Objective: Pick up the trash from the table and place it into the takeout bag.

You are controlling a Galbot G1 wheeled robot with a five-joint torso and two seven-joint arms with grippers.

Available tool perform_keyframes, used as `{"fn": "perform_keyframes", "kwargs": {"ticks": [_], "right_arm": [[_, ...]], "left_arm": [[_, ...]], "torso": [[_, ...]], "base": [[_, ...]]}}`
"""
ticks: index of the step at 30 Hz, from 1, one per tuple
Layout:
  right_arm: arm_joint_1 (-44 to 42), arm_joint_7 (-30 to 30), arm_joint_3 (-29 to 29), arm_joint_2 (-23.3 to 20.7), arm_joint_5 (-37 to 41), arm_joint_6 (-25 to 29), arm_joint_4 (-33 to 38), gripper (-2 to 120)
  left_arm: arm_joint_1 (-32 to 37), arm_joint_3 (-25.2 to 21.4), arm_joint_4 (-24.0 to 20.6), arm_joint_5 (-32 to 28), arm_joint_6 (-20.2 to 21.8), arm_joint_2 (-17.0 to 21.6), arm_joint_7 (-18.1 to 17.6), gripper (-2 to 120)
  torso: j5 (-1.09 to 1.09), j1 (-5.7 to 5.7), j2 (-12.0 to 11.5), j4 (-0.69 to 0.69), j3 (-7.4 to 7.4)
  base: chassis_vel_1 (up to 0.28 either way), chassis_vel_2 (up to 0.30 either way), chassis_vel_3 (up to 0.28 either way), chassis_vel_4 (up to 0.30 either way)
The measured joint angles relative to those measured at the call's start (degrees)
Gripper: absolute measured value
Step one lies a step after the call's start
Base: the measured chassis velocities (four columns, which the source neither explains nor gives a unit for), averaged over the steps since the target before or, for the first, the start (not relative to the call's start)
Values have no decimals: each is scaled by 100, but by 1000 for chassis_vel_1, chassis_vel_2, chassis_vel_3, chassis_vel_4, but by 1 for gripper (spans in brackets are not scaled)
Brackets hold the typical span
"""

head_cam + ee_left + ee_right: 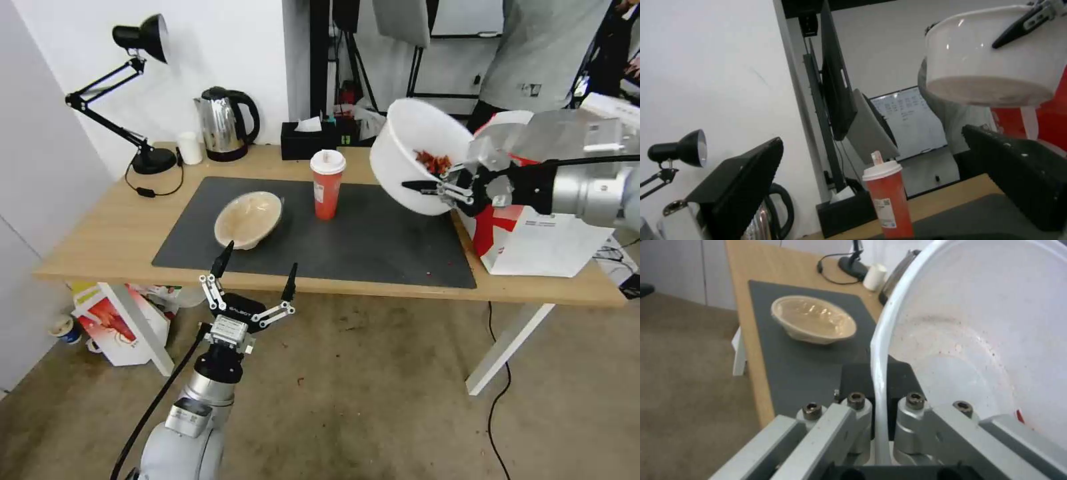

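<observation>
My right gripper [427, 183] is shut on the rim of the big white bowl [413, 143] and holds it tilted in the air above the table's right end. The bowl hangs just left of the red-and-white takeout bag [533, 237], with red scraps [433, 162] inside it. The right wrist view shows the bowl's rim [880, 350] pinched between the fingers. On the dark mat [373, 240] stand the red cup [327, 183] and the beige bowl [249, 219]. My left gripper [257, 270] is open, in front of the table's front edge near the beige bowl.
At the back of the light-wood table [100, 240] stand a steel kettle [223, 123], a small white cup [190, 148], a black desk lamp [137, 40] and a black tissue box [307, 140]. A smaller red-and-white bag [120, 320] sits on the floor under the left end.
</observation>
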Motion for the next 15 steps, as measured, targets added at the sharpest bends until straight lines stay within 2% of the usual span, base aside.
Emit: {"fn": "perform_keyframes", "kwargs": {"ticks": [6,15], "right_arm": [[76,-93,65,49,19,-1,-42,0],[82,-127,91,-103,60,-22,-62,0]], "left_arm": [[10,-5,32,1,-50,1,0,100],[13,-25,48,-6,-86,12,-3,100]], "torso": [[-1,0,0,0,0],[-1,0,0,0,0]], "base": [[0,0,0,0],[0,0,0,0]]}}
